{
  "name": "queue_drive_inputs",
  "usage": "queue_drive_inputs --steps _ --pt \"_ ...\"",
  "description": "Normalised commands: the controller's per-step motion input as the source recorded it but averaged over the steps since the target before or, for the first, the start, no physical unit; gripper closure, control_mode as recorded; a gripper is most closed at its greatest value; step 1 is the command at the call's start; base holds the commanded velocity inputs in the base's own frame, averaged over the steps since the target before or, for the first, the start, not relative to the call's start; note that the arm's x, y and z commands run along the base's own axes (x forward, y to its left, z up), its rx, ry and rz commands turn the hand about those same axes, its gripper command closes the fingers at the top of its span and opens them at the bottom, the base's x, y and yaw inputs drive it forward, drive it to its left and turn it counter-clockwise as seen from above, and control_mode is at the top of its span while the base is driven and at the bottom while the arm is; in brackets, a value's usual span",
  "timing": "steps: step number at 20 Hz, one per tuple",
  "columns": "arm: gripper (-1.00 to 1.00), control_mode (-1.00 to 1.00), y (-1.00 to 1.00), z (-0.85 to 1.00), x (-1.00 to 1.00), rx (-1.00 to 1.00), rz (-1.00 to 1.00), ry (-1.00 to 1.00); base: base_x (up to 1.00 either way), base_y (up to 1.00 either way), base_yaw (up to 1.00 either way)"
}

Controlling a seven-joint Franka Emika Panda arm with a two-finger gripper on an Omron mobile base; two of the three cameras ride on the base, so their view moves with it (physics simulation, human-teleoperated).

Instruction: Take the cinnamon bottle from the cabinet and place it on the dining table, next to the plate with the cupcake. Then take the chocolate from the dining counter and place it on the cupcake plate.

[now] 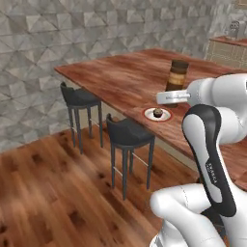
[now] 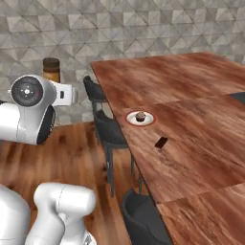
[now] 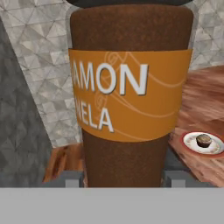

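My gripper [image 3: 124,178] is shut on the cinnamon bottle [image 3: 131,96], a dark brown cylinder with an orange label band, close up in the hand view. The bottle [image 1: 178,75] stands upright in the hand, held in the air off the near edge of the dining table [image 1: 120,77], apart from the plate. It also rises above the hand in the right base view [image 2: 51,69]. The plate [image 1: 157,114] [image 2: 139,117] [image 3: 203,142] sits near the table's edge with the cupcake [image 1: 157,112] [image 2: 140,116] on it. The chocolate [image 2: 161,142] lies flat on the wood, a short way nearer than the plate.
Two dark stools [image 1: 79,96] [image 1: 129,132] stand along the table's edge above a wooden floor. Another stool [image 2: 143,215] is close to the base. A grey tiled wall [image 1: 72,29] runs behind the table.
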Motion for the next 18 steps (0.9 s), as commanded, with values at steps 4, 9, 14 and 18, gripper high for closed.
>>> queue_drive_inputs --steps 4,9,14,18 --pt "1.0 1.0 0.0 0.0 0.0 0.0 0.0 0.0 0.57 0.31 -0.55" --pt "1.0 1.0 0.0 0.0 0.0 0.0 0.0 0.0 0.65 0.36 -0.41" --pt "1.0 1.0 0.0 0.0 0.0 0.0 0.0 0.0 0.53 0.3 -0.6" --pt "1.0 1.0 0.0 0.0 0.0 0.0 0.0 0.0 0.52 0.35 -0.58"
